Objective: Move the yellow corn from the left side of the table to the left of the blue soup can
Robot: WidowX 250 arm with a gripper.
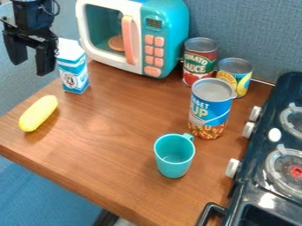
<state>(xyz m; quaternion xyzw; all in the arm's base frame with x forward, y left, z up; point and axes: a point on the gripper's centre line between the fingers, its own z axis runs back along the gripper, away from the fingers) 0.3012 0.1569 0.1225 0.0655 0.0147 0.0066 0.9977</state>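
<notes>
Blue-and-white carton stands upright nr the desk's L edge, toward the back; black gripper hangs just L of it in view, jaws apart w/ nothing btwn. Toy microwave sits R of the carton along the back edge, & a yellow oblong toy lies nr the L corner. Farther R, a teal mug stands upright in front of a tall blue can, w/ a red-label can & yellow-label can nr the back R corner, toy stove along the R edge.
</notes>
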